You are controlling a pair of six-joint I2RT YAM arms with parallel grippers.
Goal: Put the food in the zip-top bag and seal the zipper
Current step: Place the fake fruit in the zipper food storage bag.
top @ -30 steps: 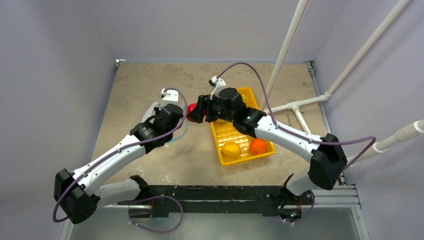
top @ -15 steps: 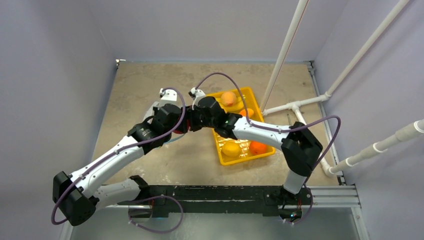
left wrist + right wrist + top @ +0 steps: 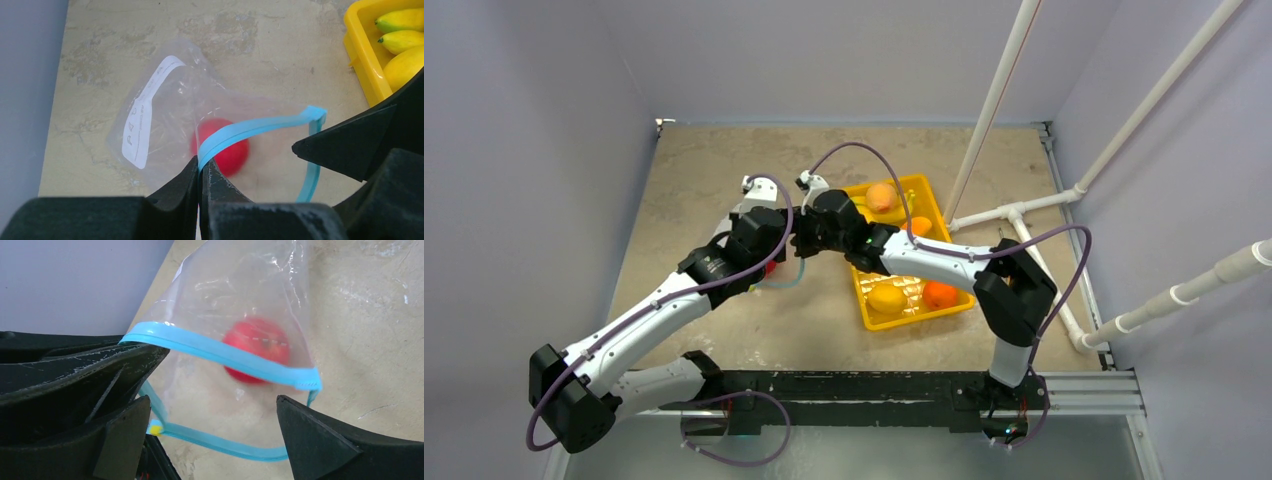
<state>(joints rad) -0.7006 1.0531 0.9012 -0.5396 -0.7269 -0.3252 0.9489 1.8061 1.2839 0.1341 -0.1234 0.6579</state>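
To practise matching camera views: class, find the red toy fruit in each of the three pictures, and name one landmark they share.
Top external: red toy fruit only a sliver, centre-left, beside the zipper.
Left wrist: centre, inside the clear bag, behind the zipper.
Right wrist: upper centre, inside the bag.
Shared landmark: the teal-blue zipper.

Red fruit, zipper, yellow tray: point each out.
red fruit [image 3: 257, 342], right wrist view, upper face
zipper [image 3: 210, 350], right wrist view, middle of upper strip
yellow tray [image 3: 362, 55], left wrist view, left wall
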